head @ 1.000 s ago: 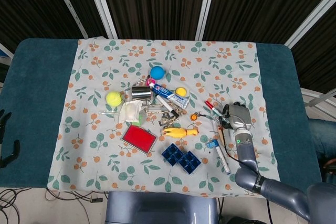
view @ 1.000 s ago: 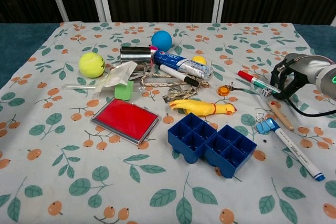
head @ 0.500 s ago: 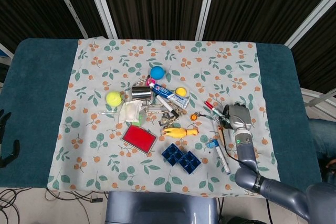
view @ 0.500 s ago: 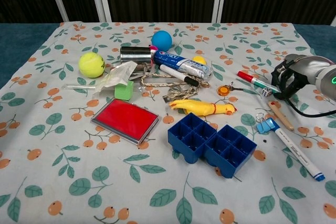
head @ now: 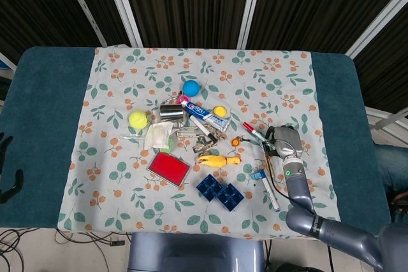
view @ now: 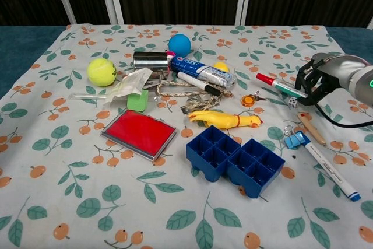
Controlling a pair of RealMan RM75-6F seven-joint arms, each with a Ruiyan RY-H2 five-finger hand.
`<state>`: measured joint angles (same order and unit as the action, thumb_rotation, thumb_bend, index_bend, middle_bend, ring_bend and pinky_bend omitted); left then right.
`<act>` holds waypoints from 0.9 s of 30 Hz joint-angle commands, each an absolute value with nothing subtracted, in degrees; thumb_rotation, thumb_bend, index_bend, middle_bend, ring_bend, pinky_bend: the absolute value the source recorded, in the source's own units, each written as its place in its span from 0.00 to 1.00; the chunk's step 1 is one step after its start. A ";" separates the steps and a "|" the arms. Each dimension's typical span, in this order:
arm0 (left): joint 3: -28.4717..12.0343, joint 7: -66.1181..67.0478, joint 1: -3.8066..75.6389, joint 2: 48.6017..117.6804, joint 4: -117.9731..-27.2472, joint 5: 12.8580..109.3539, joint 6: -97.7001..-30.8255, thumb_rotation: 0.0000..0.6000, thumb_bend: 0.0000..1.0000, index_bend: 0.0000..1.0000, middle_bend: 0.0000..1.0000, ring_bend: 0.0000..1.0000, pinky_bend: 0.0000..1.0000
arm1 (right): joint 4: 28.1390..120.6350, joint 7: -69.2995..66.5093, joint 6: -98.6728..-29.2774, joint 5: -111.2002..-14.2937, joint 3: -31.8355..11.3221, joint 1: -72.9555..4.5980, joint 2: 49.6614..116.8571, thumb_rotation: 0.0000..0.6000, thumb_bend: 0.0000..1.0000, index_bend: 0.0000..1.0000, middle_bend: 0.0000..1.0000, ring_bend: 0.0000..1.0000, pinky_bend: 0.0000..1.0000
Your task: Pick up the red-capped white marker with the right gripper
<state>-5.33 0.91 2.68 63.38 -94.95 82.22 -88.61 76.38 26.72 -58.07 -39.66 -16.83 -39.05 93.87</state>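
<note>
The red-capped white marker [view: 281, 87] [head: 255, 132] is at the right side of the cloth, red cap pointing left. My right hand [view: 326, 77] [head: 281, 140] grips its right end, fingers curled around the barrel. The marker looks raised off the cloth, above a small white die [view: 289, 102]. At the left edge of the head view, off the cloth, only the dark fingertips of my left hand [head: 7, 176] show, spread and holding nothing.
A wooden stick [view: 312, 127], a blue clip [view: 295, 139] and a blue-capped marker [view: 329, 170] lie just in front of my right hand. Left of it are an orange key tag [view: 249, 100], a yellow rubber chicken [view: 224, 119] and a blue tray [view: 236, 160].
My right hand has shifted left and slightly back with the red-capped marker, which has risen off the cloth. The left hand has stayed still.
</note>
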 commanded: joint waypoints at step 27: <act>-5.08 1.22 2.45 63.50 -95.43 82.60 -88.99 1.00 0.49 0.00 0.00 0.06 0.07 | 110.15 -30.62 -39.32 -56.93 -35.18 -23.69 63.45 1.00 0.46 0.55 0.60 0.31 0.21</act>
